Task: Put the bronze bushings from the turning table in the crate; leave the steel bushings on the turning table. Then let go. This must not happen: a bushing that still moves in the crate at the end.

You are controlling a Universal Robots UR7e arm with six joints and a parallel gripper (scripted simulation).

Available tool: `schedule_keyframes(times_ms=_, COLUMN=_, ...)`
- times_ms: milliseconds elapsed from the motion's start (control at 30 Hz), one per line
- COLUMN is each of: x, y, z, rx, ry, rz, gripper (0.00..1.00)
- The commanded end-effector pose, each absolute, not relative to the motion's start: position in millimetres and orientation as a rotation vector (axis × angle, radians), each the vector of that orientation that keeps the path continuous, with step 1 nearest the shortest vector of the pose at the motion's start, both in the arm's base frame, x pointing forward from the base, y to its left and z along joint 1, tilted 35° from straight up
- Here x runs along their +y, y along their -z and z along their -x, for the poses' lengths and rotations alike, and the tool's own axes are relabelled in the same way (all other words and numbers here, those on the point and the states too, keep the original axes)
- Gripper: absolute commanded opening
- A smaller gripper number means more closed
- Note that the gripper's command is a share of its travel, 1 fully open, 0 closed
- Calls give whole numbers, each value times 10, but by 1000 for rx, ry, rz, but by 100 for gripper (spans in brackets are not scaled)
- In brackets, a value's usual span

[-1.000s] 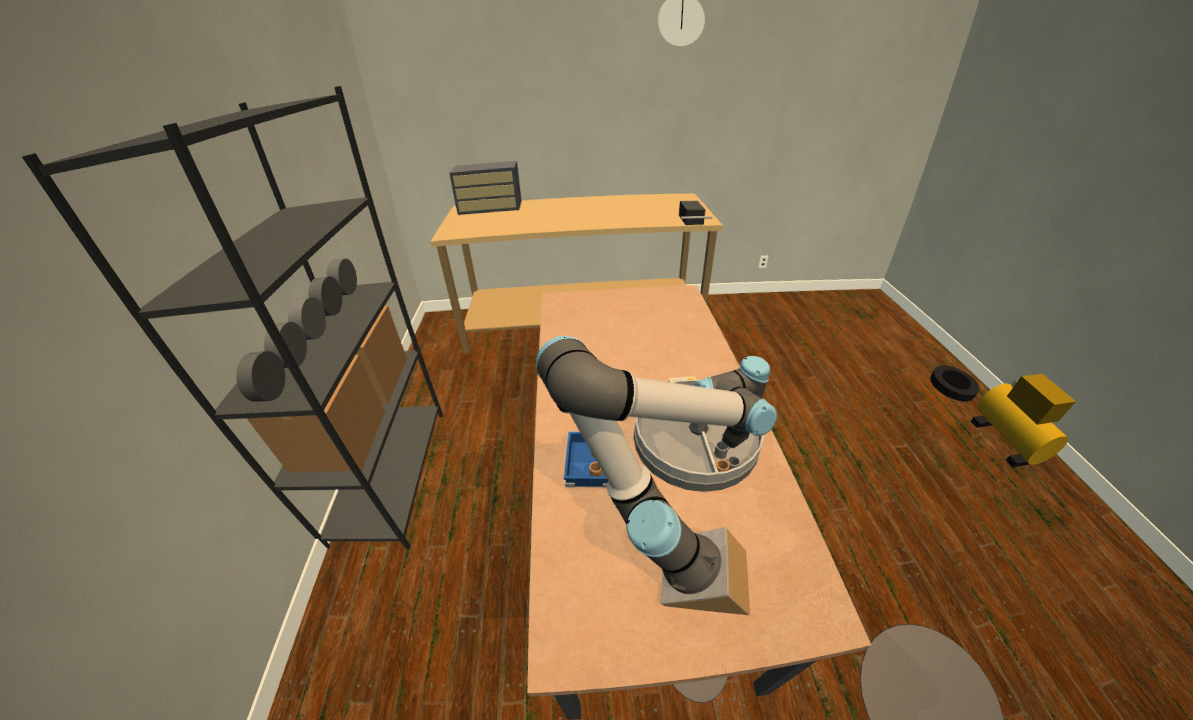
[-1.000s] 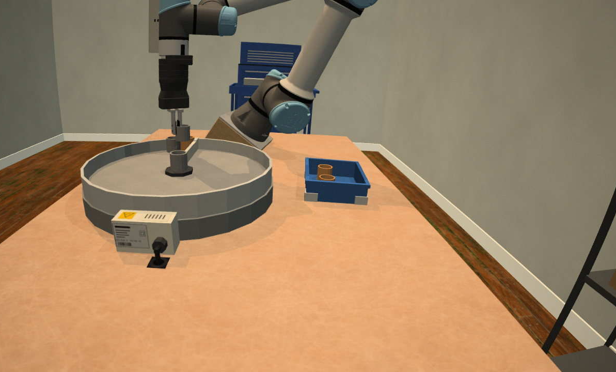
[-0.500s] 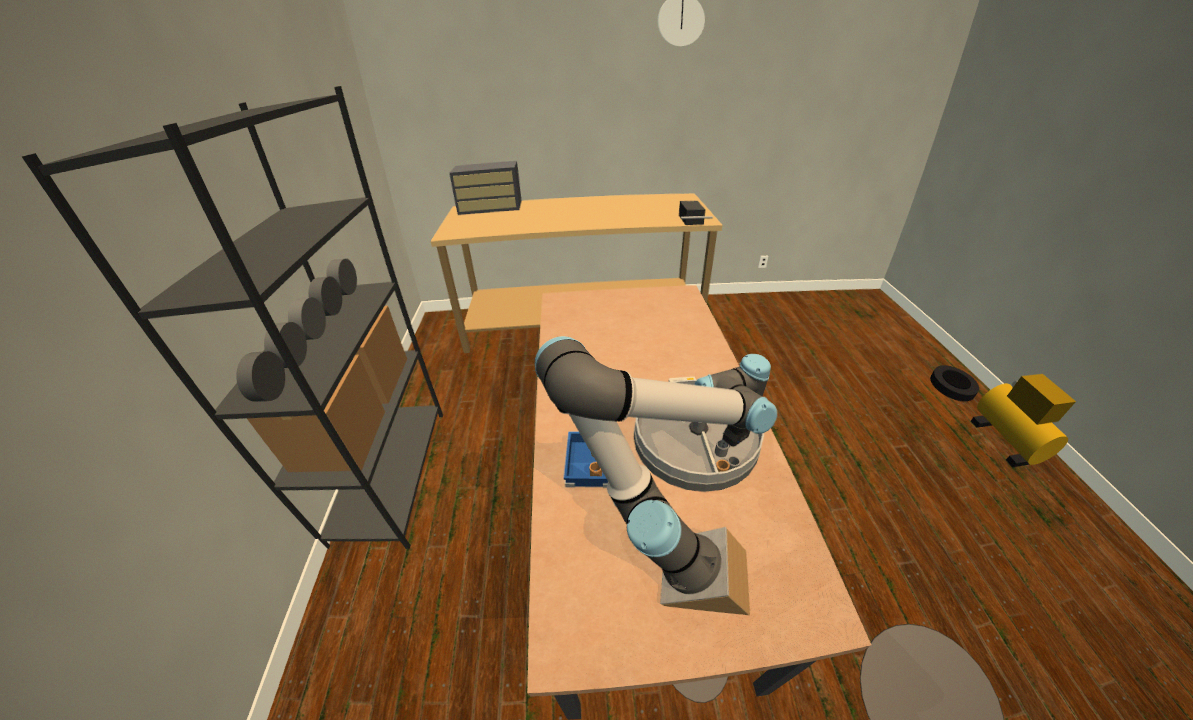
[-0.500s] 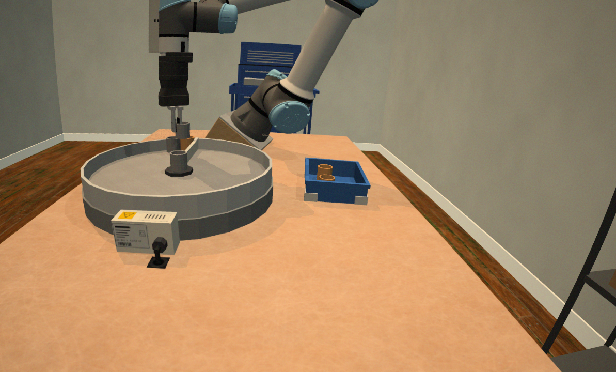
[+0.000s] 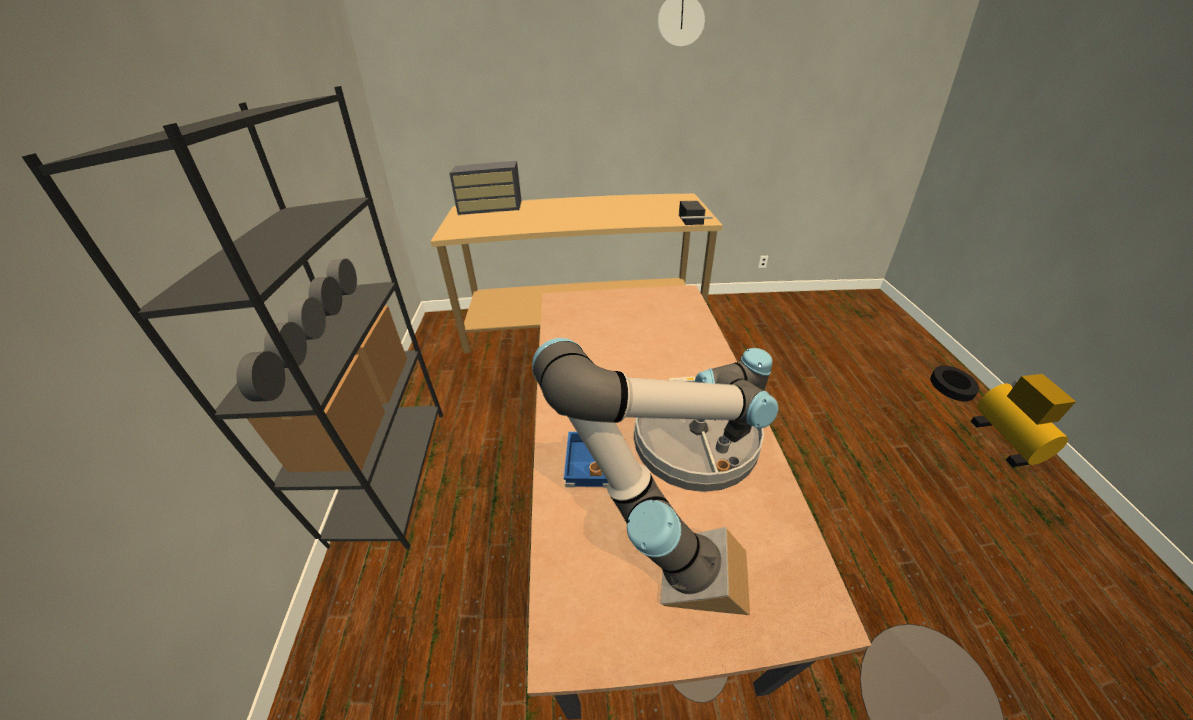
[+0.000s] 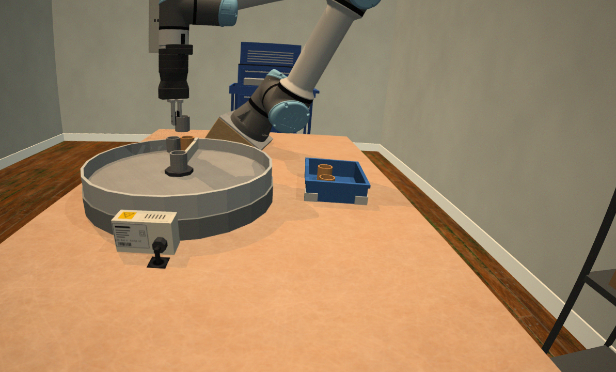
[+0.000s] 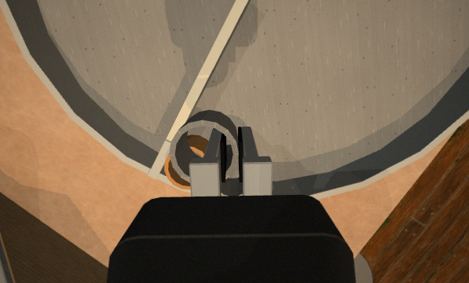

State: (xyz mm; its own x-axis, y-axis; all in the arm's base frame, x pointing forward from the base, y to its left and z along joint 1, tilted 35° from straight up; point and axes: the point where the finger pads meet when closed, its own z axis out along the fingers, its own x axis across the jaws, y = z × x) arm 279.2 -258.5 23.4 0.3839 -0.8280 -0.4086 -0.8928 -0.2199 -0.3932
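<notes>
Above the round grey turning table, my black gripper pinched a grey steel bushing by its wall, probably to free the orange bronze bushing, eight o'clock in wrist view.

tan table under turntable and blue crate

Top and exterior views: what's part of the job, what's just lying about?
Job:
- gripper
- steel bushing in its fingers
- other steel bushing
- bronze bushing on the turning table
- turning table
- blue crate, two bronze bushings inside

Lying about:
- yellow tank
- black ring
- drawer unit
</notes>
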Motion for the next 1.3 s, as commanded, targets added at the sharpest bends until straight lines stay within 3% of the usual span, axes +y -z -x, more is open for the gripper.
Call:
schedule_keyframes(times_ms=0, x=-2590, y=-237, z=-2791, rx=1472, ry=-147, rz=2077, gripper=0)
schedule_keyframes(times_ms=567, x=-2683, y=-386, z=-2748, rx=1472, ry=-147, rz=2077, gripper=0)
schedule_keyframes(times_ms=733, x=-2720, y=-499, z=-3224, rx=1472, ry=-147, rz=2077, gripper=0)
schedule_keyframes(times_ms=1133, x=-2720, y=-499, z=-3224, rx=1472, ry=-147, rz=2077, gripper=0)
schedule_keyframes(times_ms=1267, x=-2747, y=-590, z=-3602, rx=1472, ry=-147, rz=2077, gripper=0)
